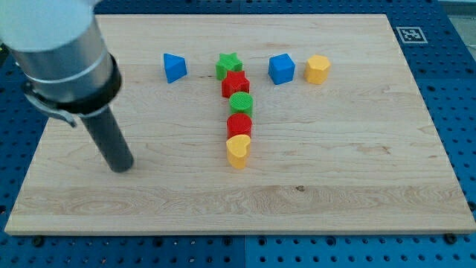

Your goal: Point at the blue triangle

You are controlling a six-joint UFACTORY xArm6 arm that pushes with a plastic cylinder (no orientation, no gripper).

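Note:
The blue triangle (174,67) lies on the wooden board (357,186) near the view's top, left of centre. My tip (122,168) rests on the board at the view's left, well below and to the left of the blue triangle, touching no block. The rod rises up-left to the grey arm body in the top left corner.
A column runs down the middle: green star (229,64), red star (235,83), green cylinder (241,103), red cylinder (239,125), yellow heart (238,151). A blue cube (281,68) and a yellow hexagon (317,68) sit at the top right.

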